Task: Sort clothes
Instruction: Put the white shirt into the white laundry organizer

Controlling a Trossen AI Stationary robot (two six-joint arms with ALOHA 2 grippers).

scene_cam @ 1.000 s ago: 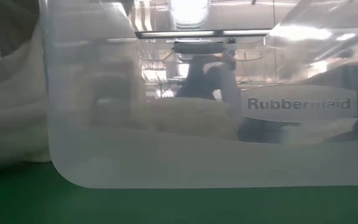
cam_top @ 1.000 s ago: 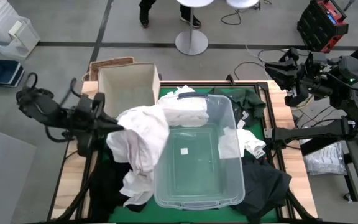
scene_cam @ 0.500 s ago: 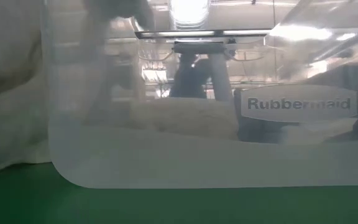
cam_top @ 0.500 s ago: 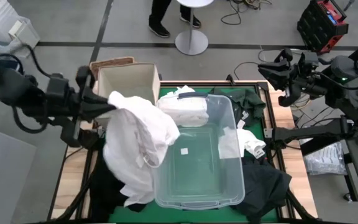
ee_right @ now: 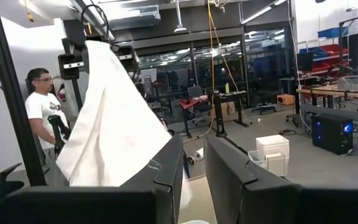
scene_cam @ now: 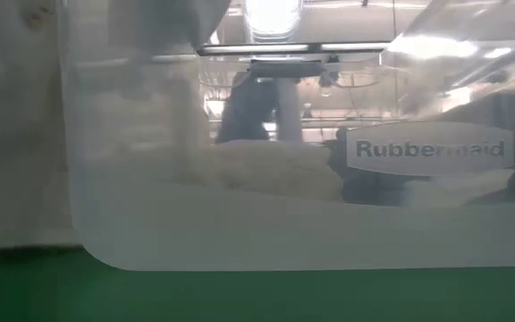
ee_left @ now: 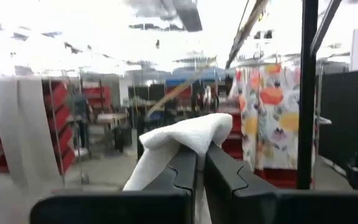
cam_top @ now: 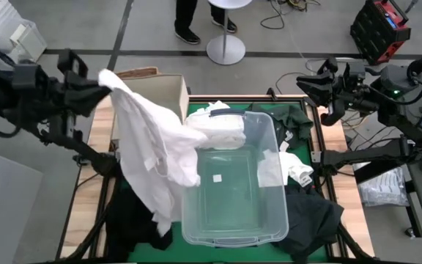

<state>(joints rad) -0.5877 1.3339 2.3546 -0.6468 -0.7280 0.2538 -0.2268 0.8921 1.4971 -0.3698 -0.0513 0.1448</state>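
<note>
Green covering on the desk (cam_top: 321,139) shows only in strips, since garments and two containers take up most of it. One white garment (cam_top: 149,150) is lifted high at the desk's left side, pinched by a corner in the left pincer (cam_top: 102,79), whose jaws are clenched on the fabric; the left wrist view shows a fold of white cloth squeezed between the two dark fingers (ee_left: 182,171). Held by that corner, the garment hangs in a long drape, its lower hem trailing over the left rim of the clear plastic tub (cam_top: 269,209). I judge the height is meant to pull the cloth free of the heap below so it can be carried to its container without dragging other pieces along.

Inside the tub, at its far end, lies a bundle of white clothes (cam_top: 215,132), which suggests the tub collects the whites. Just behind the lifted garment stands a beige cardboard box (cam_top: 168,92), its opening facing up, likely for the dark pieces. Dark clothes (cam_top: 317,216) lie piled at the desk's near right, with more dark fabric at the far right and under the hanging cloth.

Well off to the right, past the desk's edge, the right pincer (cam_top: 305,82) waits, its jaws nearly closed with a narrow gap and nothing between them. A person's legs (cam_top: 187,18) show on the floor beyond the desk.
</note>
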